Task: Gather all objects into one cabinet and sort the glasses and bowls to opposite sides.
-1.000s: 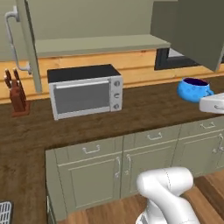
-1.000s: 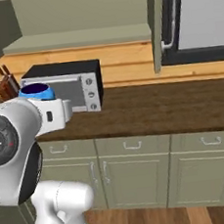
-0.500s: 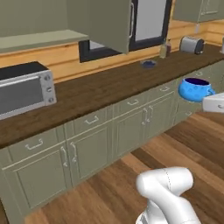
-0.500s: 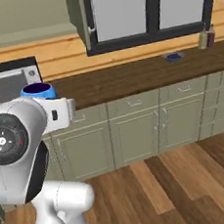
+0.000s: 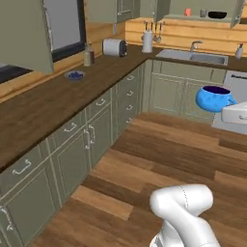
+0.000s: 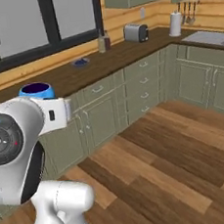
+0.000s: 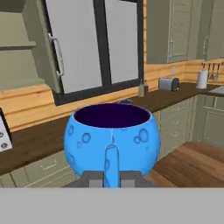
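The blue bowl [image 7: 111, 140] sits upright, clenched in the end effector [image 7: 111, 179], carried above the floor. The open wall cabinet [image 5: 212, 10] over the sink [image 5: 193, 56] lies well ahead of the bowl, holding a cup, mug and black dish; nothing stands between.

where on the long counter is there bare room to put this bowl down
The counter is bare from the toaster oven up to the small blue dish, held bowl aside. Past the dish it crowds: bottle, toaster, then paper towel roll by the sink.
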